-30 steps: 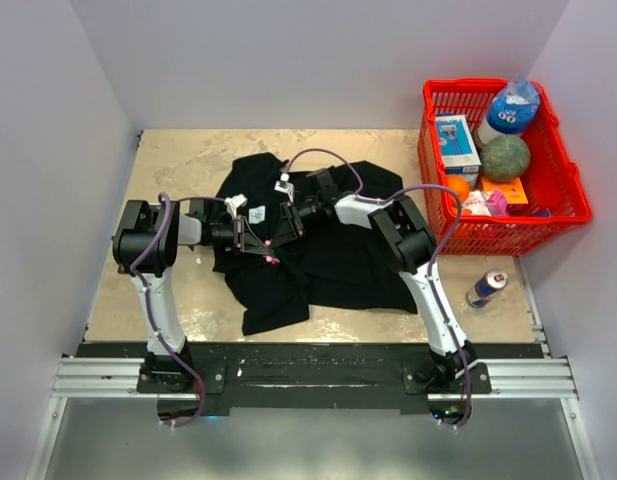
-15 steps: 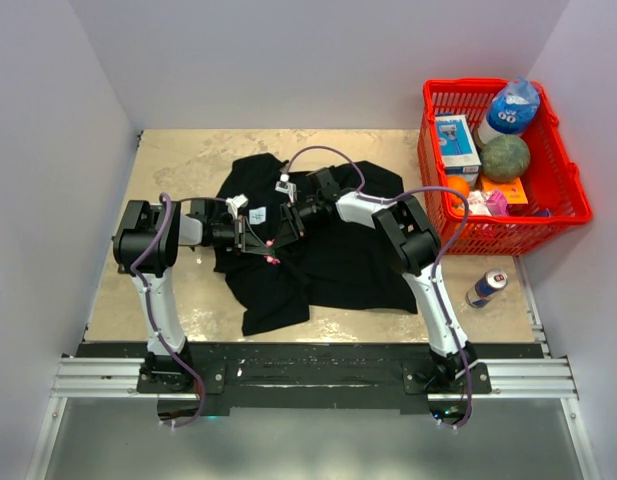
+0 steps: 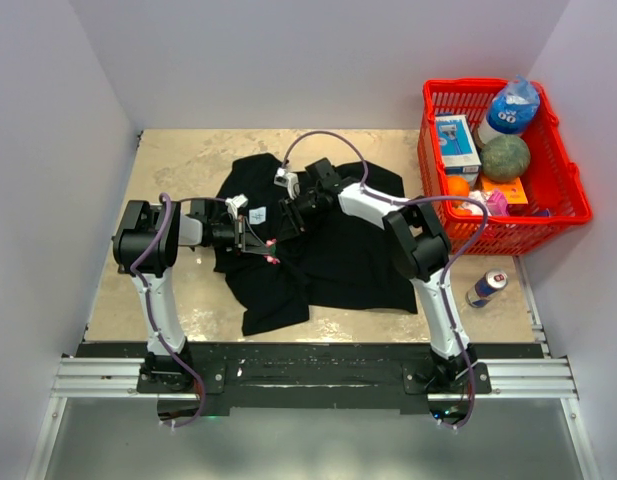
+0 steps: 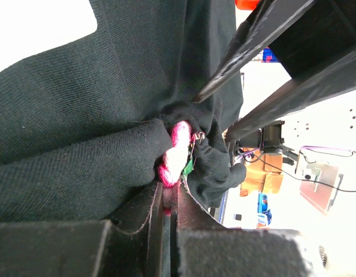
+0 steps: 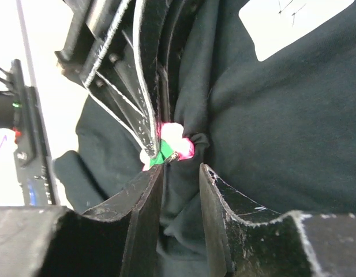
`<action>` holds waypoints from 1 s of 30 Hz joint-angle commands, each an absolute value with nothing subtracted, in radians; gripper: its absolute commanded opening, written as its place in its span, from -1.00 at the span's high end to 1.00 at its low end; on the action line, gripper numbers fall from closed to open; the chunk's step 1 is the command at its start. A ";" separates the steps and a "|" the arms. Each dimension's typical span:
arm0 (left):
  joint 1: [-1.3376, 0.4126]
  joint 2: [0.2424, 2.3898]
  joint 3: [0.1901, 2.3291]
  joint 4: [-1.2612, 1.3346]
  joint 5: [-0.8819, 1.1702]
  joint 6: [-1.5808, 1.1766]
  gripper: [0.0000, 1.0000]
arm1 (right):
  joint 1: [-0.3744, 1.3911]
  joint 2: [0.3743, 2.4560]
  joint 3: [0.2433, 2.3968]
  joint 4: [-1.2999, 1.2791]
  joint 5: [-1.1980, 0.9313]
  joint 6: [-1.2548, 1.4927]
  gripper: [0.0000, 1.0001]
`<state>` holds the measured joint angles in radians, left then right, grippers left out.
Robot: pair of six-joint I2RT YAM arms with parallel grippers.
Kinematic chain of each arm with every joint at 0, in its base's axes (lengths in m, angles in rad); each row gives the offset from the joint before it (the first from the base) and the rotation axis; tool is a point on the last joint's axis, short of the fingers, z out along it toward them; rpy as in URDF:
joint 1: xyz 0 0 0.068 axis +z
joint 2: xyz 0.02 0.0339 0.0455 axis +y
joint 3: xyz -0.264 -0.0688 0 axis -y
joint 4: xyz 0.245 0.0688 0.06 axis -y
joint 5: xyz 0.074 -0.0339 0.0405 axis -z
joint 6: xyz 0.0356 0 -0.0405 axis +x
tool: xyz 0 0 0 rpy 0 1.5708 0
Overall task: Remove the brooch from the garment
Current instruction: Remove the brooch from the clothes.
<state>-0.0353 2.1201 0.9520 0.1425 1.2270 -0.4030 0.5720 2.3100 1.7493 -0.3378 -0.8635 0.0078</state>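
Observation:
The garment [image 3: 338,255] is a black shirt spread on the table, with a white label [image 3: 258,213] near its left side. The brooch [image 4: 175,151] is a small pink and white cluster with a green bit, pinned in a bunched fold. It also shows in the right wrist view [image 5: 176,141] and faintly from above [image 3: 272,244]. My left gripper [image 4: 169,190] is shut on the brooch's lower edge; from above it [image 3: 265,242] lies low over the shirt. My right gripper [image 5: 180,170] is part open around a fold of shirt just below the brooch, facing the left one [image 3: 284,218].
A red basket [image 3: 568,215] with a bottle, a box, a green ball and fruit stands at the back right. A drink can [image 3: 485,288] lies on the table in front of it. White walls close in the left, back and right sides.
My right arm's forearm has shifted slightly to the right while its gripper stays at the brooch. The left arm has not moved.

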 commanded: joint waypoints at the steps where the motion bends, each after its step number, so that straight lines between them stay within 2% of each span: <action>1: -0.038 2.152 0.936 0.164 1.078 -0.356 1.00 | 0.632 2.295 1.782 -0.397 -0.790 -0.078 0.29; 13: -0.038 2.154 0.933 0.172 1.083 -0.365 1.00 | 0.658 2.284 1.706 -0.457 -0.634 -0.146 0.44; 18: -0.038 2.158 0.936 0.184 1.086 -0.374 1.00 | 0.663 2.249 1.652 -0.483 -0.580 -0.170 0.44; 24: -0.038 2.160 0.937 0.186 1.091 -0.374 1.00 | 0.661 2.214 1.621 -0.479 -0.560 -0.161 0.33; 30: -0.038 2.161 0.934 0.183 1.094 -0.368 1.00 | 0.601 2.250 1.712 -0.416 -0.820 -0.081 0.30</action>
